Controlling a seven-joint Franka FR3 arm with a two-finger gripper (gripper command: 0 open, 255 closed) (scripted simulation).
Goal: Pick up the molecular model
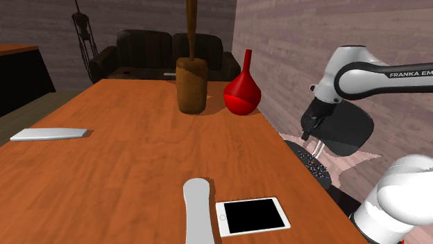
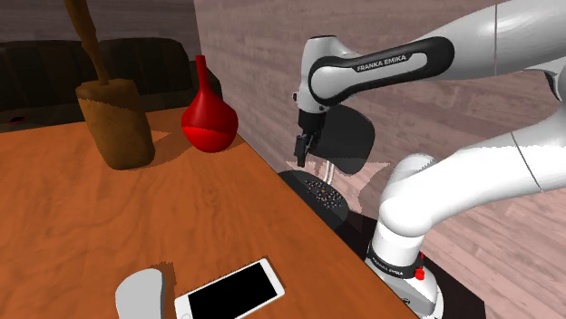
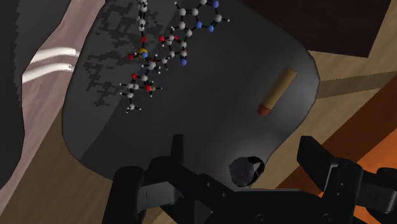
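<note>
Grey-and-red molecular model (image 3: 162, 57) lies on a dark seat (image 3: 210, 121) beside the counter (image 1: 139, 152), at the shoulder view's right, below and ahead of the spread, empty tool (image 3: 245, 147), lengthwise away from it.

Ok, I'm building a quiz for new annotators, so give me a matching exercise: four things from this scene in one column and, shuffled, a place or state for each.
Things:
1. red vase
2. molecular model
3. tablet
4. gripper

Places or states:
A. open, over the dark seat
B. lying on the dark seat, near a small brown cylinder
C. flat on the wooden table, screen black
D. standing beside the brown container

Pairs: 1-D, 2-B, 3-C, 4-A
</note>
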